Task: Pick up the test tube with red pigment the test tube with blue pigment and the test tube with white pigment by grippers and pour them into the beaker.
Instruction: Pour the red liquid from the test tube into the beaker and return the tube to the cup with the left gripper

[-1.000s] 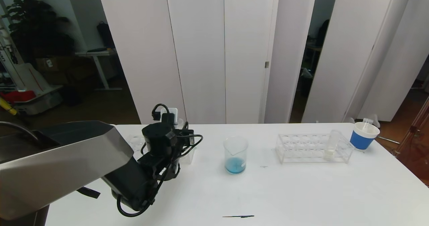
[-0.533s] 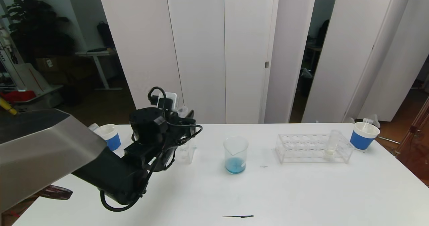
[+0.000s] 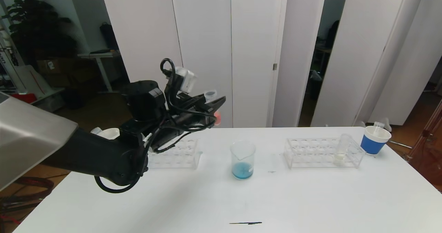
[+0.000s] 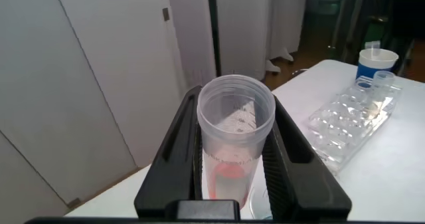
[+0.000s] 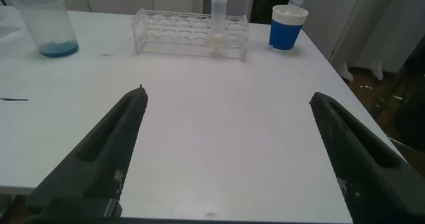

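One big white table (image 3: 310,198) carries everything, w/ white folding panels (image 3: 207,53) behind it and a dim office room w/ a plant (image 3: 31,22) far left. Left arm is raised over the table's left part; left gripper (image 3: 215,109) is clamped on the red tube (image 3: 214,105), held near upright so nothing spills before it reaches the beaker (image 3: 243,159), I think. Beaker stands in the middle, to the right of and lower than the tube, blue liquid already at its bottom. Left rack (image 3: 174,155) looks empty. Right rack (image 3: 323,152) keeps the white tube (image 3: 342,149) upright, near a blue cup (image 3: 374,139). Right gripper (image 5: 232,147) waits at the near edge, fingers wide, holding nothing.
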Controlling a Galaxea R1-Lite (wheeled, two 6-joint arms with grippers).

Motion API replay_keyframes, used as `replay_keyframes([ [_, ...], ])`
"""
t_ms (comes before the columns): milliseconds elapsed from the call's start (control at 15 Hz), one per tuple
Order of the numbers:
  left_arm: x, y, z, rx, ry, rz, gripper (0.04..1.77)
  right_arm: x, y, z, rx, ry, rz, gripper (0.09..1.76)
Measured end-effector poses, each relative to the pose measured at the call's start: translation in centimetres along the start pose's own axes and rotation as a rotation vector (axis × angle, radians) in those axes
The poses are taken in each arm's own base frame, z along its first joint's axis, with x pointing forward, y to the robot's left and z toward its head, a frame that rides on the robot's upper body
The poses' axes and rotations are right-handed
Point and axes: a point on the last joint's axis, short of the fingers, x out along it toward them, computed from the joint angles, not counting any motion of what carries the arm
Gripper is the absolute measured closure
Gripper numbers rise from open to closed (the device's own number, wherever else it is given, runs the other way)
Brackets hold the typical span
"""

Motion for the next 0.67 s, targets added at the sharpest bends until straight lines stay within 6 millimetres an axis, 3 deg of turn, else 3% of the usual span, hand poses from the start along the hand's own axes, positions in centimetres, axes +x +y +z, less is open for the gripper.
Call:
replay_keyframes([
  [133,1.1,0.3,-0.2,0.028,-0.021,-0.079,1.21,0.0,0.0,0.0,0.000,0.000,0.000,0.10],
  [467,3.1,0.7,-3.4,0.424,-0.007,-0.112,1.21,0.0,0.0,0.0,0.000,0.000,0.000,0.10],
  [667,3.9,0.4,-4.9,0.472,-0.004,-0.164,1.21,0.0,0.0,0.0,0.000,0.000,0.000,0.10],
])
